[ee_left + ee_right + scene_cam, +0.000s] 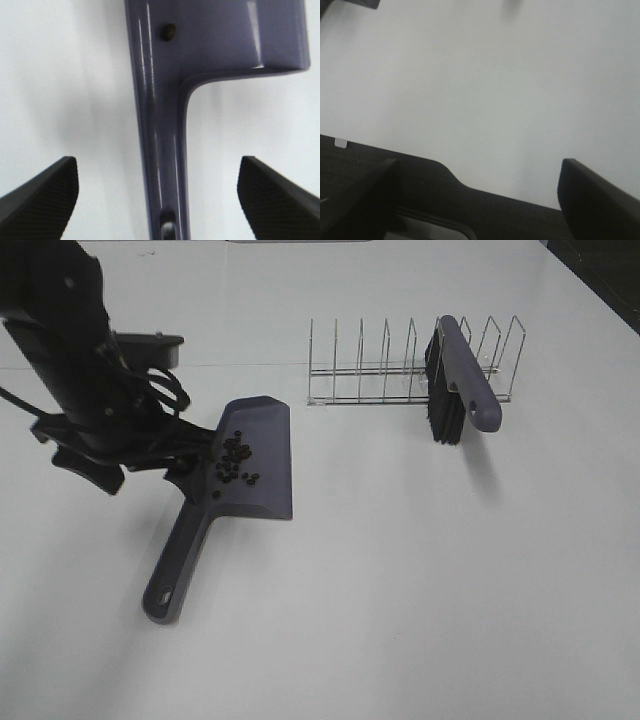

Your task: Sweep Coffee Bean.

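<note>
Though wide-spread, left gripper (157, 200) astride dustpan (165, 150).

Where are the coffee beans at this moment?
In the exterior high view, the coffee beans lie inside the purple dustpan, left of centre, beside the left gripper and far from the brush.

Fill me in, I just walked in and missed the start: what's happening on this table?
A two-arm robot is on a coffee bean cleanup. The coffee beans already lie in the purple dustpan, which rests flat on the white table. The left pincer is open, its fingers on either side of the dustpan's handle without touching it. The brush sits in the wire rack, unheld. The right pincer is open over bare table, holding nothing.
</note>
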